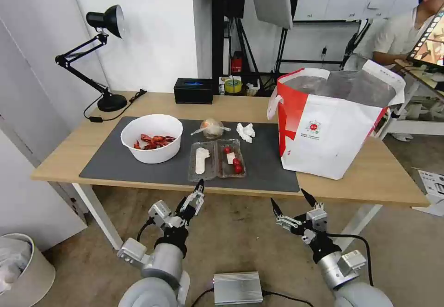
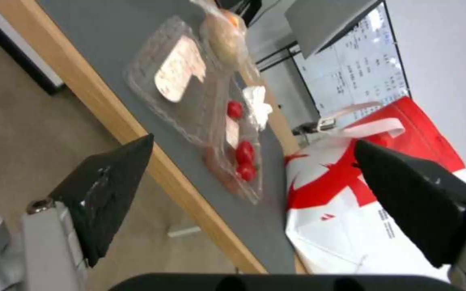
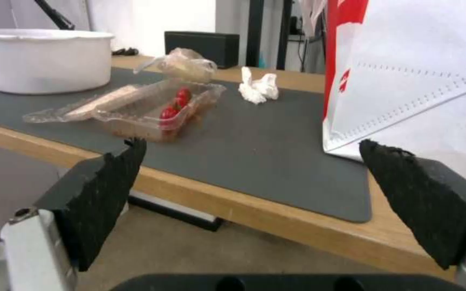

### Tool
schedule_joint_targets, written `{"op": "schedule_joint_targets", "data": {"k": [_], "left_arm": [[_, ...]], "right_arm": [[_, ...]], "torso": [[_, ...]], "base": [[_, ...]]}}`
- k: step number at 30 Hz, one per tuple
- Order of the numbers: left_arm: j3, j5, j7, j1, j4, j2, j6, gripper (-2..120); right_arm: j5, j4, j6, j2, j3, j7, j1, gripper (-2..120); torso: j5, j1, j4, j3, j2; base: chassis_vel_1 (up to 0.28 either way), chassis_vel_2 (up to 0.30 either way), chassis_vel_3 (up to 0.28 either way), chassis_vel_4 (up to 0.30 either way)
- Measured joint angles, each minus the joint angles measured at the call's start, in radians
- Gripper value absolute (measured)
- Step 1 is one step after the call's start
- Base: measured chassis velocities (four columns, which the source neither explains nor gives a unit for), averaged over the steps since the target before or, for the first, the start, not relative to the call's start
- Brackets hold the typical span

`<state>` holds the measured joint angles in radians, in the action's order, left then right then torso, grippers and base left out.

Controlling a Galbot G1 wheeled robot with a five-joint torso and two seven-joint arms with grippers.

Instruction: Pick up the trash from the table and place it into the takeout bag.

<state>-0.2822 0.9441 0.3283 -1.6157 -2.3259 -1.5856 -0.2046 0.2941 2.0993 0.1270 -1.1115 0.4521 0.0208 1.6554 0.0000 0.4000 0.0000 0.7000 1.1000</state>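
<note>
On the table (image 1: pixel 69 154), a dark grey mat (image 1: pixel 266 163) carries the trash. A white bowl (image 1: pixel 151 138) of red crayfish shells sits at its left. In the middle lies a clear hinged tray (image 1: pixel 216 159) (image 2: pixel 200 105) (image 3: pixel 152 109) with small red tomatoes. Behind it are a knotted clear bag (image 1: pixel 212 127) (image 3: pixel 187 64) and a crumpled tissue (image 1: pixel 245 131) (image 3: pixel 257 87). The takeout bag (image 1: pixel 333 122) (image 2: pixel 362 210) (image 3: pixel 416 76) stands open at the right. My left gripper (image 1: pixel 190 195) (image 2: pixel 253 142) and right gripper (image 1: pixel 289 197) (image 3: pixel 252 142) hang open and empty just in front of the table's front edge.
A black desk lamp (image 1: pixel 108 57) stands at the back left of the table, and a black box (image 1: pixel 193 90) at the back middle. On the floor are a white bin (image 1: pixel 18 270) at the left and a silver box (image 1: pixel 237 287) between my arms.
</note>
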Motion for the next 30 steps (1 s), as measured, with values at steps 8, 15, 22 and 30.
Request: {"op": "schedule_joint_targets", "data": {"k": [8, 15, 22, 30], "left_arm": [[0.017, 0.049, 0.000, 0.014, 0.011, -0.006, 0.004, 100], [0.045, 0.066, -0.002, 0.035, 0.038, -0.006, 0.005, 100], [0.050, 0.071, -0.003, 0.069, 0.073, -0.006, 0.006, 100], [0.057, 0.087, 0.005, 0.111, 0.117, 0.002, 0.007, 100]], "right_arm": [[0.001, 0.004, -0.002, -0.008, 0.003, 0.000, 0.006, 100], [-0.002, 0.007, -0.002, -0.020, 0.010, 0.000, 0.015, 100], [-0.005, 0.008, -0.003, -0.026, 0.020, 0.000, 0.021, 100], [-0.012, 0.003, -0.002, -0.017, 0.028, 0.000, 0.026, 100]], "torso": [[0.0000, 0.000, 0.0000, 0.000, 0.000], [0.0000, 0.000, -0.0001, 0.000, 0.000], [-0.0001, 0.000, -0.0001, 0.000, 0.000], [0.0000, 0.000, 0.0000, 0.000, 0.000]], "base": [[0.000, 0.000, 0.000, 0.000], [0.000, 0.000, 0.000, 0.000], [0.000, 0.000, 0.000, 0.000], [0.000, 0.000, 0.000, 0.000]]}}
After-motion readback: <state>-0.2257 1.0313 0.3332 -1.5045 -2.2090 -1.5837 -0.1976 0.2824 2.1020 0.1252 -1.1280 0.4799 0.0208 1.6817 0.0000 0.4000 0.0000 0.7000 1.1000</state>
